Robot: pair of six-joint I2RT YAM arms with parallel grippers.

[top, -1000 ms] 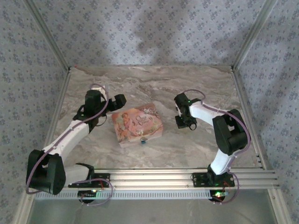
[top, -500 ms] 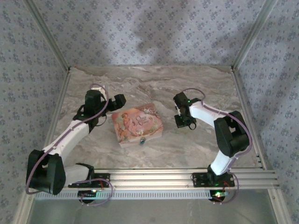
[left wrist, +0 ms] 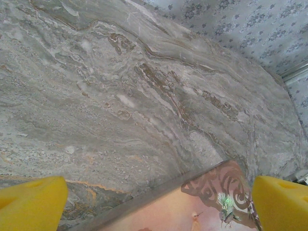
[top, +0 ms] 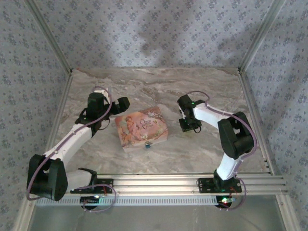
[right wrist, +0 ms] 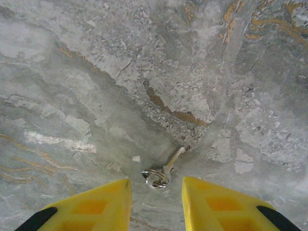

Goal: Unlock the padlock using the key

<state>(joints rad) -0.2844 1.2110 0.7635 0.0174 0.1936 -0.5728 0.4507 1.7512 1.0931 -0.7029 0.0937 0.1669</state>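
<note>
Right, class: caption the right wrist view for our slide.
Right end effector open above the key lying on the marble table.

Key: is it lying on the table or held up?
Lying flat on the marble table. The key sits free, untouched, at the right tool's parted jaws.

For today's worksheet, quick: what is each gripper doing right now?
Left gripper: open, empty.
Right gripper: open, empty; key lies on the table by its fingertips.

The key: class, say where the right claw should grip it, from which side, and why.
Probably grip the key at its head, next to the ring, from straight above: it lies flat on the table, so only its thin edges can be pinched.
</note>
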